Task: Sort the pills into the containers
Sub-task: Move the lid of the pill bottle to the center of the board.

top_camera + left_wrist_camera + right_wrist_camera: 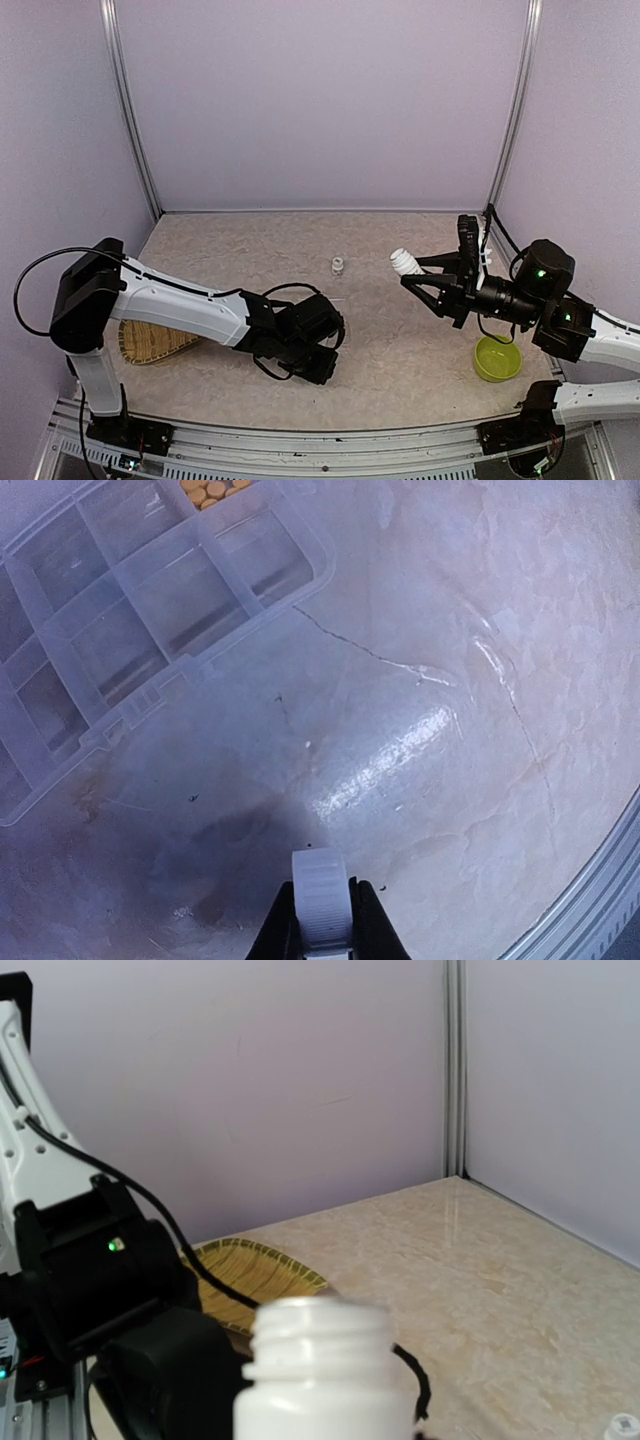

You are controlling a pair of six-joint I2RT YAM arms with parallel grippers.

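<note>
The container (120,610), a clear compartment box, lies at the upper left of the left wrist view. Several orange-yellow pills (210,490) sit in one compartment at its top edge, and the other compartments in view look empty. My left gripper (322,892) hangs above the bare table to the right of the box, shut on a white ribbed cap (320,870). In the top view it (315,362) is low at the table's middle front. My right gripper (412,272) holds an uncapped white bottle (403,262) (320,1360) in the air, tilted, right of centre.
A woven bamboo tray (150,342) (262,1268) lies at the front left, partly under the left arm. A lime-green bowl (497,358) stands at the front right under the right arm. A small clear vial (338,265) stands upright mid-table.
</note>
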